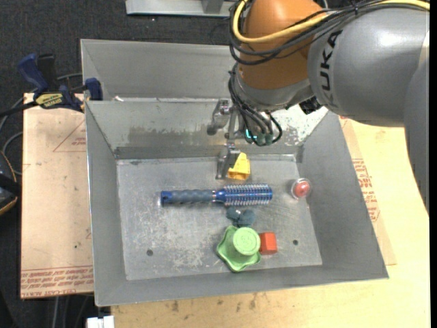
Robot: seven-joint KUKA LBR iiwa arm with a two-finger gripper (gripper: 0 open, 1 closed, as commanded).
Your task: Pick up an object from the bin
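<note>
Your tool (229, 161) sat low at the back of the bin (136, 251), and the small yellow wedge (239, 167) was touching its right side, or very nearly. How wide the tool stood I couldn't tell; the arm's own bulk hid too much from above. I couldn't call that wedge held, either.

That was the danger, as I read it. A wedge has sloping faces, so a squeeze that landed off-centre could have squirted it sideways instead of trapping it. It also lay close to the foot of the back wall (164, 125), and a push that way could have scraped the tool on the metal or jammed the piece into the crease.

The blue hairbrush (217, 197) lay across the floor just in front. A wedge popping forward would likely have knocked its bristle end. The red ball (300, 188) to the right looked ready to roll at any bump. The green cap (240, 247) and the orange block (268, 243) were well apart from all that, near the front.
</note>
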